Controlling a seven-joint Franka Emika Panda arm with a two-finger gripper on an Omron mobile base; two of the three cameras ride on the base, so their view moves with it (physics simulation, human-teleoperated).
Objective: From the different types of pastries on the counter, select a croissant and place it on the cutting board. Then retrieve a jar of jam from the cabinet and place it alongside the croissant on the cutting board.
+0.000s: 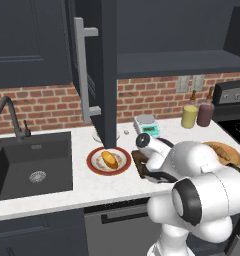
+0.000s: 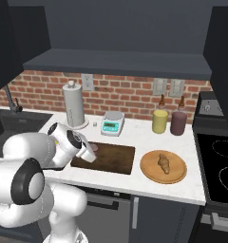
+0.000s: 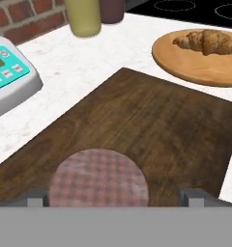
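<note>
Jaws spread wide around jar of jam [image 3: 99,177] — on cutting board [image 3: 152,125].

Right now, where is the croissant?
The croissant lies on the round wooden plate, right of the cutting board on the counter in the right base view, near the stove.

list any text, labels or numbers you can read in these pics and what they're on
No readable text anywhere.
Kitchen scale: its teal panel has a small display and buttons, too blurred to read.
Yellow bottle and maroon bottle: no label visible.
Checkered lid between the tool's fingertips: pattern only, no words.
</note>
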